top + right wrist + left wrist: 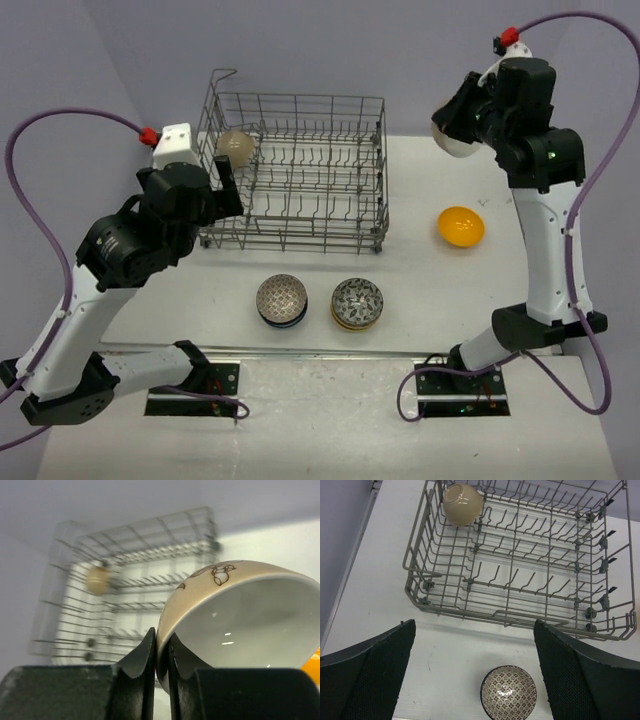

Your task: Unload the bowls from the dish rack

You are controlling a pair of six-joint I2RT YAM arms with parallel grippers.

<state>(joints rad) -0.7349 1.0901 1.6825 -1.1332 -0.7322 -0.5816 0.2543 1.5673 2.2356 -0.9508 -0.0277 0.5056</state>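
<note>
Right wrist view: the right end effector [161,647] pinches the rim of a glossy beige bowl [240,620] (white inside, brown motif outside), aloft right of the grey wire dish rack [295,100]. The step in hand looks like the carry-out, and next it calls for a gentle lowering onto the surface [430,280] beside the orange bowl [461,226]. Left end effector [474,625] hangs spread before the rack, where one rounded beige bowl [462,502] rests among tines.

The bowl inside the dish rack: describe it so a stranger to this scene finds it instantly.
Find the grey wire dish rack at the back of the table. In its far left corner, by the raised handle, a plain beige bowl sits tipped among the tines. It alone is in the rack; the patterned bowls and orange bowl sit outside.
</note>
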